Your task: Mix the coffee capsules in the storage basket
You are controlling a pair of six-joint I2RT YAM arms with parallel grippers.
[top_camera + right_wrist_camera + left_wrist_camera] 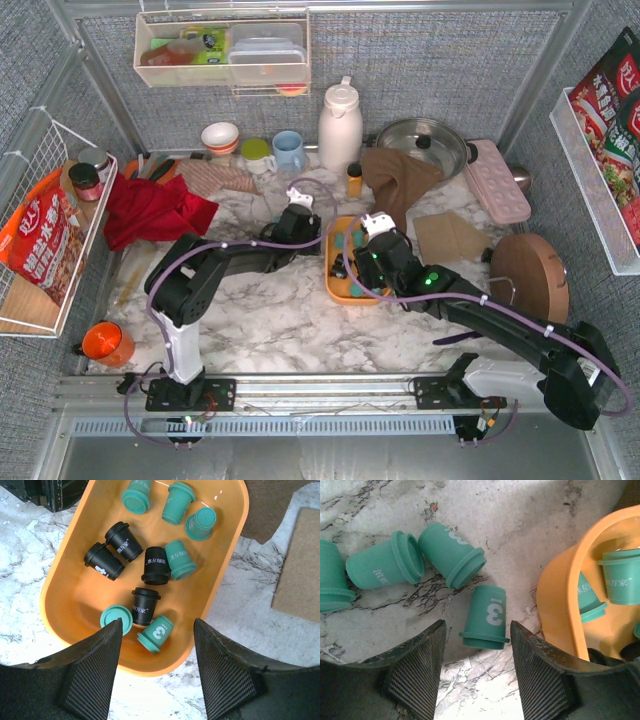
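While left fingers (415, 672) stand apart astride a teal capsule (485, 617) on the counter (520, 525), right fingers (92, 675) hang apart above coffee capsules (155, 566) in the storage basket (65, 585).

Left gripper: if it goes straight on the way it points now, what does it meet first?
Most likely the teal capsule marked 3, lying on its side on the marble table, in line between the left gripper's jaws. Depth is hard to judge.
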